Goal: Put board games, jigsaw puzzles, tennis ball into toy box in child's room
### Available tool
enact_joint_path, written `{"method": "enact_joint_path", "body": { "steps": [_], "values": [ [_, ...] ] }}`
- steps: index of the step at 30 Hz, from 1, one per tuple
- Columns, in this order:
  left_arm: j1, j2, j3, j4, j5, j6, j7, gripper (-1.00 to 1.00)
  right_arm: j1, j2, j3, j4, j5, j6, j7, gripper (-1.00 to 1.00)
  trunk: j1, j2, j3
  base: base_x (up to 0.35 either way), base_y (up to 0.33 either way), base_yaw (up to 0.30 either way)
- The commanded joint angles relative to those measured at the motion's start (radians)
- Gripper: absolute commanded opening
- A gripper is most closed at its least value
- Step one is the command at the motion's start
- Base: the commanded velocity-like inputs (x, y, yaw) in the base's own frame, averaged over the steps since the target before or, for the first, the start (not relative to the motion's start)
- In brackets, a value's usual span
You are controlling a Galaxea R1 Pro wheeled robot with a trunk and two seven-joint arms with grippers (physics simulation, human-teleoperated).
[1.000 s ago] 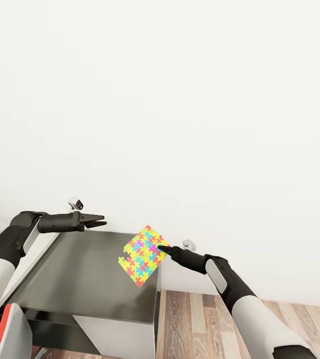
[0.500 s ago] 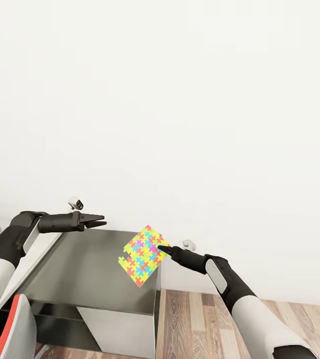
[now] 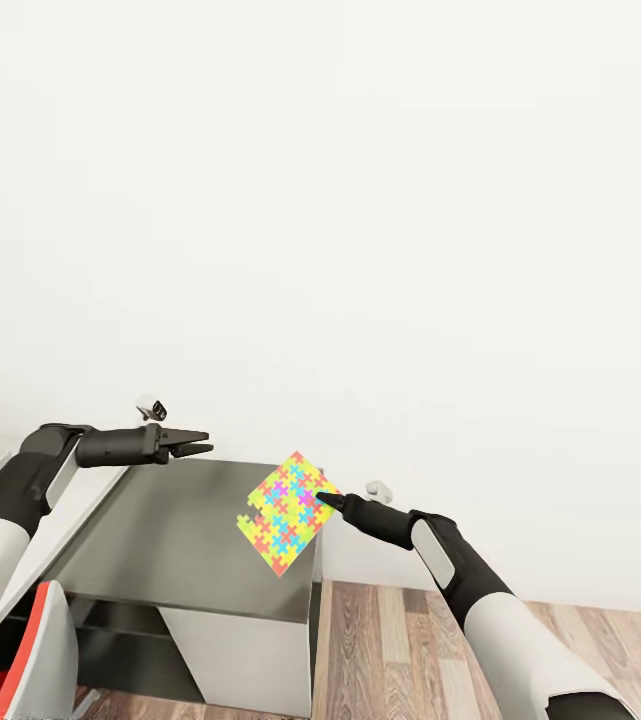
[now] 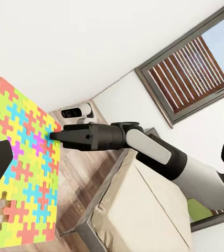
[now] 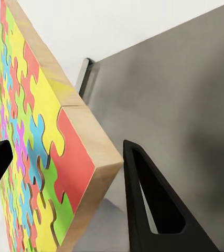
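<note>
One jigsaw puzzle (image 3: 287, 512) shows in the head view, a bright sheet tilted on edge and held off the surface by the right gripper (image 3: 326, 497), which pinches it at its right edge above the right front part of a dark grey table (image 3: 170, 545). The left gripper (image 3: 198, 443) hangs over the table's far left corner, holding nothing, its fingers wide open. A white wall (image 3: 360, 230) rises behind the table, wood-plank floor (image 3: 400, 640) lies to its right, and a red and white piece (image 3: 35, 655) stands at the table's near left corner. In the left wrist view the puzzle (image 4: 22, 168) faces the camera with the right gripper (image 4: 54, 136) meeting its edge; behind the arm are the beige bed (image 4: 153, 210) with its grey frame and a grey-framed window (image 4: 190, 68) with slats. In the right wrist view the puzzle's (image 5: 43, 152) thick wooden edge sits between two dark fingers (image 5: 153, 210), which stand on either side of it, and the grey tabletop (image 5: 180, 89) lies beyond.
</note>
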Motion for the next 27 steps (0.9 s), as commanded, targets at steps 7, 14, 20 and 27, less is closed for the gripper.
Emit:
{"method": "enact_joint_path", "body": {
  "steps": [7, 14, 20, 27],
  "values": [
    [-0.001, 0.002, -0.004, 0.0, 0.002, 0.008, -0.004, 1.0, -0.001, -0.001, 0.0, -0.001, -0.009, 0.008, -0.007, -1.0, 0.001, -0.002, -0.002, -0.014, 0.0, 0.0],
    [-0.001, 0.002, -0.004, 0.0, 0.002, 0.009, -0.004, 1.0, -0.001, -0.001, 0.0, -0.001, -0.009, 0.008, -0.007, -1.0, 0.001, -0.002, -0.002, 0.0, 0.0, 0.0],
    [-0.001, 0.002, -0.004, 0.0, 0.002, 0.009, -0.004, 1.0, -0.001, -0.001, -0.017, -0.002, -0.008, 0.008, -0.007, -1.0, 0.001, -0.002, -0.002, -0.009, 0.0, 0.0],
    [-0.001, 0.002, -0.004, 0.0, 0.003, 0.008, -0.004, 1.0, -0.001, -0.001, -0.017, -0.005, -0.008, 0.008, -0.007, -1.0, 0.001, -0.002, 0.0, -0.145, 0.0, 0.04]
  ]
}}
